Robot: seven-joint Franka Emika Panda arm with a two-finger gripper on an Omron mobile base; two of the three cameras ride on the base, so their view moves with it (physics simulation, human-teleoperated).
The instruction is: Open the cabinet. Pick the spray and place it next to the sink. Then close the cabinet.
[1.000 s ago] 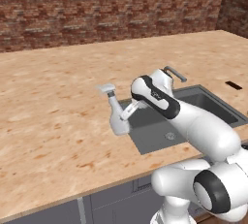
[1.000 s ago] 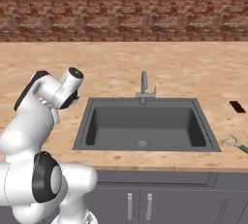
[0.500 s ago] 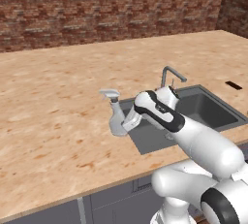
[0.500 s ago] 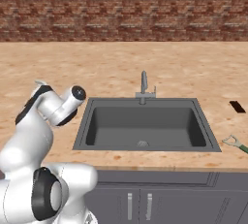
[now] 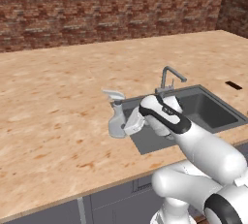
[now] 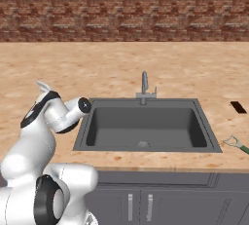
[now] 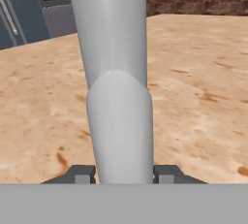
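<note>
The pale spray stands upright on or just above the wooden counter, right beside the left rim of the sink. My gripper is shut on its rounded body from the sink side. In the hand view the spray rises up the middle, with my fingertips pressed against its sides. From the right base view, just the nozzle of the spray pokes out above my wrist, left of the sink. The cabinet is in view.
A bent faucet stands behind the basin. A small black slot and a green-handled tool lie on the counter right of the sink. Grey drawer fronts run below the counter edge, and a brick wall backs it.
My arm has folded lower and swung forward, bringing the spray slightly down toward the counter beside the sink's left rim. The gripper has stayed shut on it.
</note>
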